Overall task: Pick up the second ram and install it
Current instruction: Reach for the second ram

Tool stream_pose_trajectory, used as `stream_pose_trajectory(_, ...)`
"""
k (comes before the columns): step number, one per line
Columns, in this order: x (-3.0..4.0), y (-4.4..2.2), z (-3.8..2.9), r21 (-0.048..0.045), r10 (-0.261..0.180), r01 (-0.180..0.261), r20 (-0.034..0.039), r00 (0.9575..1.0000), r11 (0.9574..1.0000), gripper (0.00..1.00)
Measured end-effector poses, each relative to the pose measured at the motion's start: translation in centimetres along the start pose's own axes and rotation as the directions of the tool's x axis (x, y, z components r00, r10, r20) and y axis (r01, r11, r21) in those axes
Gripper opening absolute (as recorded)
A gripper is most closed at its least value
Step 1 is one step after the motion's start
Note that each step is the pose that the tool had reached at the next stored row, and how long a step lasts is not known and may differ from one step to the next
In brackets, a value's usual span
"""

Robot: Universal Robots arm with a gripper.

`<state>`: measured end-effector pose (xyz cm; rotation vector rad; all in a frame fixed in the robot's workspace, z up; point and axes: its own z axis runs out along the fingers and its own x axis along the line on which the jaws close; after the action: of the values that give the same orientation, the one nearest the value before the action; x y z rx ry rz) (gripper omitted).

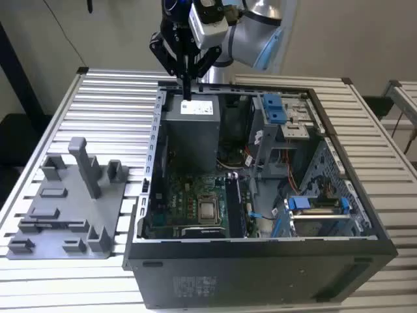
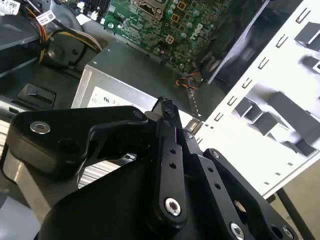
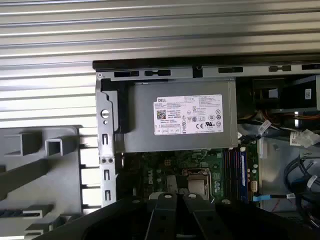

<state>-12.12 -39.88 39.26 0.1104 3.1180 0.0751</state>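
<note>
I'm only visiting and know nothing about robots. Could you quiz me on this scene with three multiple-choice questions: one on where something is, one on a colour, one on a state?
1. Where is the tool?
A. Down on the floor.
B. Above the power supply box of the computer case.
C. Lowered deep inside that case.

2. What colour is the circuit board in the case?
A. Green.
B. Red.
C. White.

3. How is the computer case?
A. Shut, with its panel on.
B. Standing on end.
C. Lying open, with its insides showing.

Answers:
1. B: in the exterior view the tool hangs over the power supply box, well above it.
2. A: the circuit board is plainly green in every view.
3. C: no cover is on the computer case, so its parts can be seen from above.
</note>
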Motion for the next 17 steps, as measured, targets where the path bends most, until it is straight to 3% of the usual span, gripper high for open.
stream_pose_trajectory(11,0.06,0.01,0.00,0.0001,0.000,0.000,-0.0002,1.0000,1.0000,0.11)
stream_pose_trajectory(17,0.58,-0.03,0.00,0.0001,0.000,0.000,0.0016,1.0000,1.0000,0.11)
